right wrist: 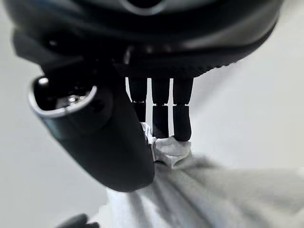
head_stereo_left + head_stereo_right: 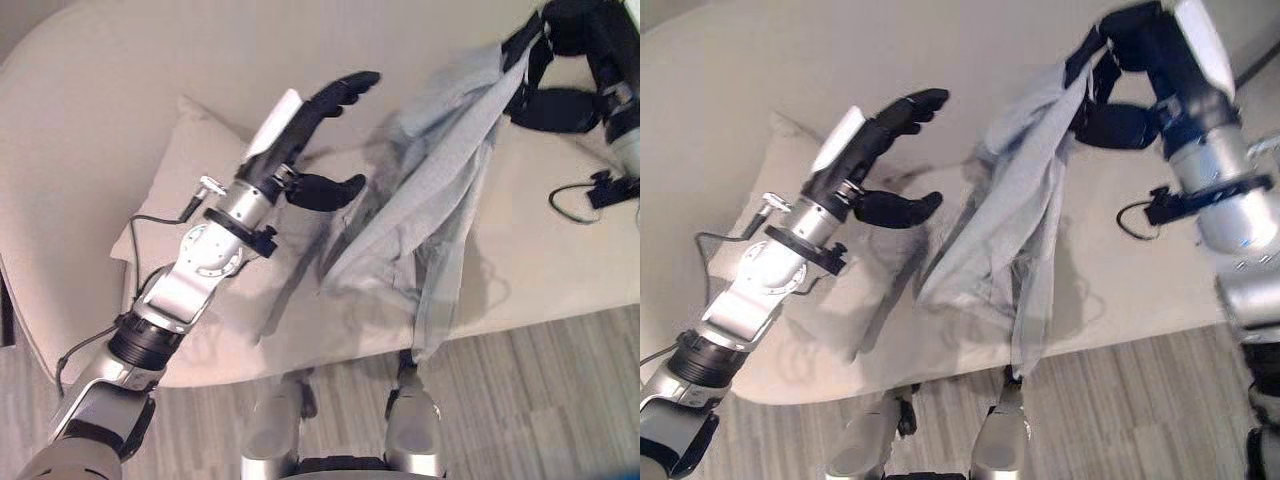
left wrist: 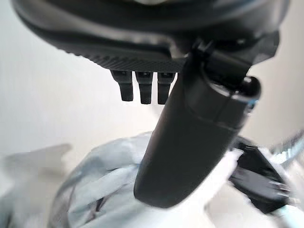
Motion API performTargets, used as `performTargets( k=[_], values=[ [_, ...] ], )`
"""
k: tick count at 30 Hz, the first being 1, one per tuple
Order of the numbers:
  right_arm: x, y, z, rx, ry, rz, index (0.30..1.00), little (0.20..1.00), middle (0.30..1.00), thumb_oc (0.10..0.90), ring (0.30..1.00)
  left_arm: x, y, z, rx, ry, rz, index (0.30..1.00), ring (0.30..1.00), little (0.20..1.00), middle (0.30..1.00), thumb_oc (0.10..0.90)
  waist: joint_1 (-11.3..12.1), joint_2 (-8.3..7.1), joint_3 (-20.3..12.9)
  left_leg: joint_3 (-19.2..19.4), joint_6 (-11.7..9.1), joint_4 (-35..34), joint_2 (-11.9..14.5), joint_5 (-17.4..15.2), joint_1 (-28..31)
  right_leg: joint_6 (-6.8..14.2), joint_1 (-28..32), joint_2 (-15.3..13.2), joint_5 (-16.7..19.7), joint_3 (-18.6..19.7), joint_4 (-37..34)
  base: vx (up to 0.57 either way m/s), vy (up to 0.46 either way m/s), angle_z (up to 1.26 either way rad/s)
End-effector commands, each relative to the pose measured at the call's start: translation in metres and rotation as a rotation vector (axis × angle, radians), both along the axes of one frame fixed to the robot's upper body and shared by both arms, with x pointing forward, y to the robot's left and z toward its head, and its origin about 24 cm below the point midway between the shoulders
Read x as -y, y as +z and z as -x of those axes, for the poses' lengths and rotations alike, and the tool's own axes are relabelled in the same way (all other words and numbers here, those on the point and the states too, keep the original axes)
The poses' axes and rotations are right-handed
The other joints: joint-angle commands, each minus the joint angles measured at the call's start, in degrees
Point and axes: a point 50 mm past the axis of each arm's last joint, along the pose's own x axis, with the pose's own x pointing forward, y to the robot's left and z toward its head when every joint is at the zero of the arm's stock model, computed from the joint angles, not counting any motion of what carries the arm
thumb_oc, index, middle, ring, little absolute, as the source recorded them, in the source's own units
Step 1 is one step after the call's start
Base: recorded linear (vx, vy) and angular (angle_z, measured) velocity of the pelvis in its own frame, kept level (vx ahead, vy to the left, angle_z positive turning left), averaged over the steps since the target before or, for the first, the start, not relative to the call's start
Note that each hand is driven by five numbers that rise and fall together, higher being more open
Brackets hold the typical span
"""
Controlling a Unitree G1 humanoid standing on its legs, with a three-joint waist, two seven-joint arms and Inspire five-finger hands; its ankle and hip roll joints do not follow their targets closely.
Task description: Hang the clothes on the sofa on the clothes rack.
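Spanning the space beneath both hands, a cream fabric sofa with a pale cushion stands on grey wood-plank flooring. The right hand pinches a light grey cloth garment, which hangs lengthwise straight down from its fingers. The left hand hovers beside it, spread wide.

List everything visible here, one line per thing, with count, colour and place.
garment: one, pale grey-blue, hanging from the right robot hand above the sofa seat, its lower end draping past the seat's front edge.
pillow: one, cream, lying on the sofa seat under the left arm.
sofa: one, cream, spanning the scene behind and under everything.
floor: grey wood-look planks, in front of the sofa.
right robot hand: one, dark, raised at the upper right, fingers and thumb pinching the garment's top edge.
left robot hand: one, dark with a white cover, open, held over the pillow just left of the garment, not touching it.
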Motion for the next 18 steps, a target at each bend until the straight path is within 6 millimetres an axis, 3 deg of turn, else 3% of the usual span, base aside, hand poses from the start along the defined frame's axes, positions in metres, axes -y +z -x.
performTargets(
  k=[1, 3, 6, 7, 8, 9, 10, 13, 18],
  values=[
    [-0.009, 0.040, 0.009, 0.103, 0.257, -0.194, 0.300, 0.300, 0.300, 0.400, 0.300, -0.014, -0.020, -0.006, -0.027, 0.056, 0.090, 0.900, 0.900, 0.900, 0.900, 0.800, 2.6, -6.55, -16.3, 0.5, -5.7, 0.1, 4.2, -6.8, 3.9, -0.1, 2.3, -0.8, -2.5, -4.1, 0.3, 0.03, -0.028, 0.10],
    [-0.011, 0.049, 0.008, 0.085, 0.315, -0.206, 0.300, 0.300, 0.300, 0.400, 0.300, -0.020, -0.027, -0.007, -0.053, 0.080, 0.113, 0.900, 0.900, 0.900, 0.900, 0.800, 3.0, -6.73, -17.4, 0.2, -5.9, 0.1, 4.3, -7.0, 4.5, -0.1, 3.4, -0.9, -2.6, -5.1, 0.3, 0.02, -0.017, 0.20],
    [-0.012, 0.069, -0.005, -0.003, 0.396, -0.269, 0.300, 0.300, 0.300, 0.400, 0.300, -0.035, -0.048, -0.010, -0.120, 0.159, 0.144, 0.900, 0.900, 0.900, 0.900, 0.800, 5.4, -8.61, -21.1, 1.4, -6.2, 0.1, 4.5, -7.4, 6.7, 0.4, 5.6, -1.4, -2.7, -7.0, 0.3, 0.02, -0.003, 0.12],
    [-0.013, 0.070, -0.006, -0.005, 0.401, -0.265, 0.300, 0.300, 0.300, 0.400, 0.300, -0.035, -0.048, -0.010, -0.120, 0.162, 0.149, 0.900, 0.900, 0.900, 0.900, 0.800, 5.2, -8.40, -21.0, 1.5, -6.2, 0.1, 4.5, -7.5, 6.8, 0.4, 5.6, -1.4, -2.7, -6.9, 0.3, 0.00, 0.000, 0.00],
    [-0.006, 0.078, -0.011, -0.025, 0.383, -0.297, 0.300, 0.300, 0.300, 0.400, 0.300, -0.042, -0.057, -0.008, -0.152, 0.182, 0.178, 0.900, 0.900, 0.900, 0.900, 0.800, 5.9, -8.75, -22.4, 1.8, -6.3, 0.1, 4.5, -7.6, 7.5, 0.6, 6.6, -1.6, -2.8, -7.6, 0.3, 0.00, 0.000, 0.00],
    [-0.006, 0.078, -0.011, -0.025, 0.384, -0.295, 0.300, 0.300, 0.300, 0.400, 0.300, -0.042, -0.057, -0.008, -0.152, 0.183, 0.179, 0.900, 0.900, 0.900, 0.900, 0.800, 5.9, -8.67, -22.4, 1.8, -6.3, 0.1, 4.5, -7.6, 7.6, 0.6, 6.6, -1.6, -2.8, -7.6, 0.3, 0.05, -0.037, 0.06],
    [0.010, 0.082, -0.014, -0.007, 0.347, -0.375, 0.300, 0.300, 0.300, 0.400, 0.300, -0.047, -0.067, -0.008, -0.188, 0.219, 0.207, 0.900, 0.900, 0.900, 0.900, 0.800, 6.8, -9.33, -23.4, 1.9, -6.4, 0.1, 4.6, -7.7, 7.9, 0.7, 7.6, -1.8, -2.7, -8.8, 0.3, 0.03, -0.028, 0.04],
    [0.023, 0.085, -0.019, -0.047, 0.312, -0.410, 0.300, 0.300, 0.300, 0.400, 0.300, -0.053, -0.080, -0.007, -0.235, 0.242, 0.242, 0.900, 0.900, 0.900, 0.900, 0.800, 7.6, -10.37, -24.6, 2.0, -6.7, 0.1, 4.8, -7.7, 8.7, 0.8, 9.1, -1.9, -2.8, -10.3, 0.3, 0.04, -0.040, 0.14],
    [0.019, 0.090, -0.023, -0.092, 0.322, -0.380, 0.300, 0.300, 0.300, 0.400, 0.300, -0.059, -0.094, -0.009, -0.289, 0.283, 0.246, 0.900, 0.900, 0.900, 0.900, 0.800, 8.1, -11.65, -25.8, 1.8, -7.0, 0.1, 5.1, -7.8, 9.3, 0.9, 10.2, -1.8, -2.7, -11.4, 0.3, 0.01, -0.028, 0.13]
  ],
)
